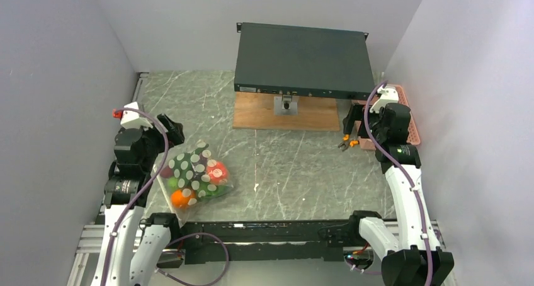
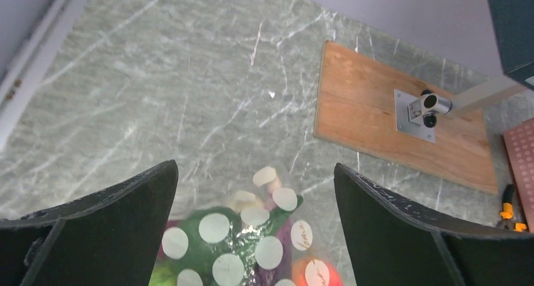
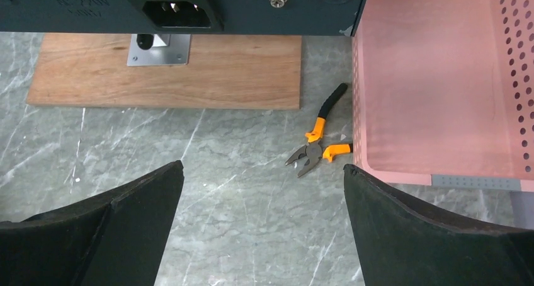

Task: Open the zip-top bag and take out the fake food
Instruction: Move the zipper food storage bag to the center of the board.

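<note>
The zip-top bag (image 1: 195,176) lies flat on the marble table, left of centre; it is clear with white oval dots. Inside it the fake food (image 1: 181,198) shows as an orange ball, a red piece, and green and purple pieces. My left gripper (image 1: 170,131) hangs open just behind the bag's far-left end, apart from it. In the left wrist view the bag (image 2: 252,242) sits low between the spread fingers (image 2: 126,217), and the gripper (image 2: 255,165) holds nothing. My right gripper (image 1: 352,119) is open at the far right, by the left edge of the pink basket.
A dark rack unit (image 1: 302,59) stands on a post over a wooden board (image 1: 283,113) at the back. Orange-handled pliers (image 3: 318,144) lie beside a pink perforated basket (image 3: 441,84) at the right, just ahead of my right gripper. Grey walls close in both sides.
</note>
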